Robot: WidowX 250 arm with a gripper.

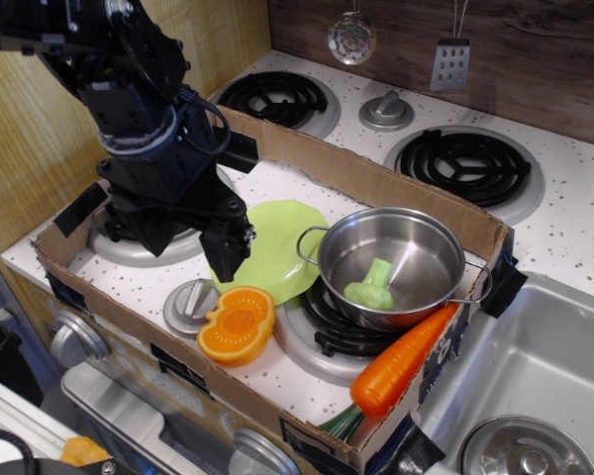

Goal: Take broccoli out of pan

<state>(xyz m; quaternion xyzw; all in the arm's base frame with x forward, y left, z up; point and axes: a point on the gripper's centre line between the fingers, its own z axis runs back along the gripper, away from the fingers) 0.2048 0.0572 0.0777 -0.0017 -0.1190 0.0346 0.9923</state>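
Observation:
The pale-green broccoli lies inside the shiny steel pan, head toward the front and stem pointing back. The pan stands on the front right burner, with wire loop handles at left and right. My black gripper hangs well to the left of the pan, over the left edge of the flat green plate. Its fingers point down, look spread apart and hold nothing.
A cardboard wall boxes in the front of the stove. An orange halved fruit lies in front of the plate. A toy carrot leans on the front right cardboard edge. A sink is at right.

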